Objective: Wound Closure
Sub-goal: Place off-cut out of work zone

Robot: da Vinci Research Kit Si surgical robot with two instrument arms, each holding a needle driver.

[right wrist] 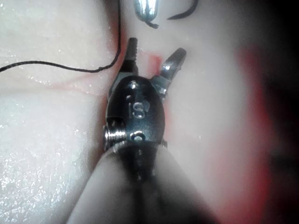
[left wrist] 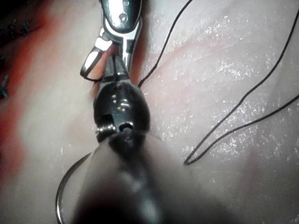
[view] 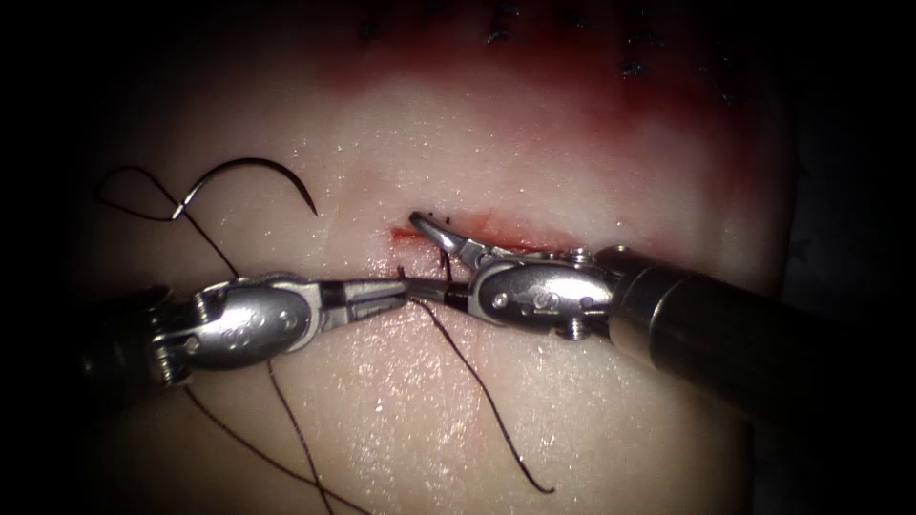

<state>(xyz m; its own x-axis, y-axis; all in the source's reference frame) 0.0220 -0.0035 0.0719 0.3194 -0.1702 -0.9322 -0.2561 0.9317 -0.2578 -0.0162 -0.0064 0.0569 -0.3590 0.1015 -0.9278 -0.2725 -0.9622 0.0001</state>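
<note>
The pale, glistening slab of pork-belly tissue takes up the scene, darkness around its edges; a broad red stain of fluid spreads across its far part, with small dark stitch marks above it. A short horizontal cut, edged red, lies at the middle.

The right arm's steel needle driver comes in on a dark shaft from the right. Its jaws stand wide open, one lying along the cut, the other lower, just beside the left tool's tip. They hold nothing. The right wrist view shows the same spread, the jaws forked over a small red mark.

The left arm's steel needle driver lies below the cut's left end, its jaws closed on a short cut-off bit of thin dark thread. The left wrist view shows its tip meeting the open jaws of the other tool.

The long thread loops over the tissue left of the cut and trails toward the near edge, ending in a free tail.

The dark curved needle lies loose on the tissue, well left of the cut and above the left tool, out of the tissue, held by neither.
</note>
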